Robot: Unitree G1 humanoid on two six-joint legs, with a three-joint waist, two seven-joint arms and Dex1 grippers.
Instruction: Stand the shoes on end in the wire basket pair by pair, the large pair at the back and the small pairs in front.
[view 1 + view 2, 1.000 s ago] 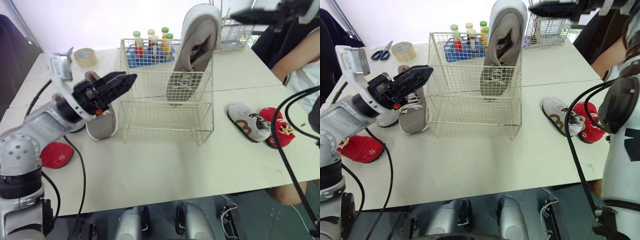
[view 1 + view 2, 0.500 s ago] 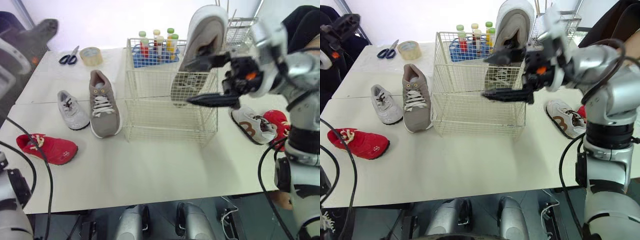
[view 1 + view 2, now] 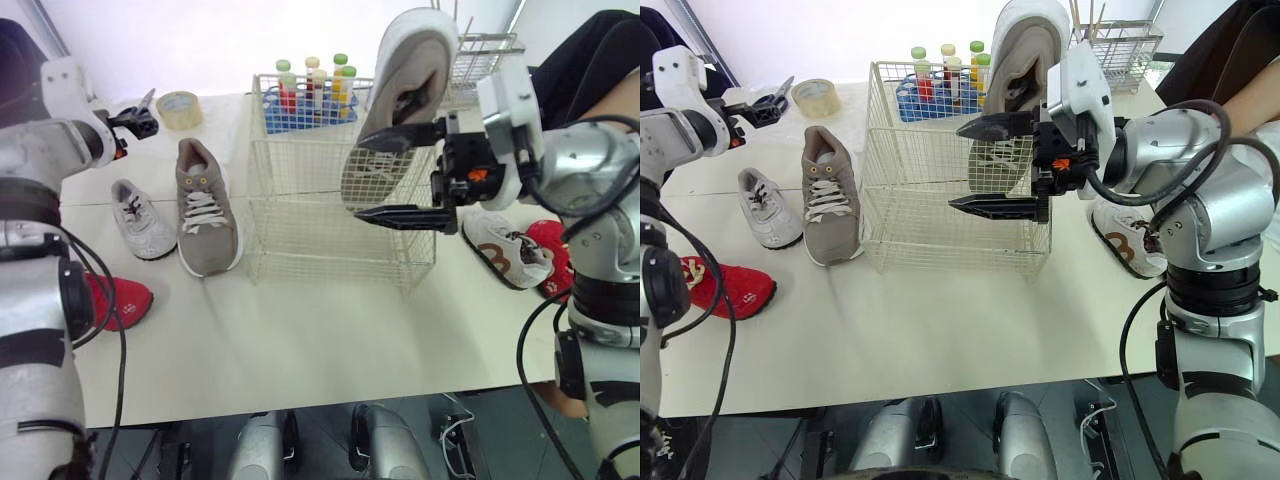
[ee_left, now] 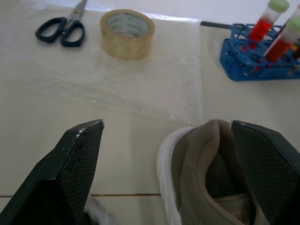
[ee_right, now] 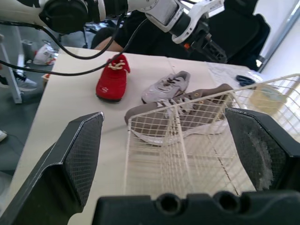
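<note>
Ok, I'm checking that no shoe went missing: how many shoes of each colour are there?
Taupe shoes: 2
Red shoes: 2
Pale grey-white shoes: 2
Total: 6

— How much of the large shoe standing in the wire basket is plain to see?
— Its lower end is crossed by the mesh and by the two fingers of the right gripper.
— And right of the basket?
— The red shoe is partly behind the right arm and its cable. A person beyond is cut by the edge.
— Left of the basket?
— Another red shoe is half hidden by the left arm. In the left wrist view the scissors lose their blade tips at the edge, the test-tube rack is cropped, and the taupe shoe shows its heel alone.
</note>
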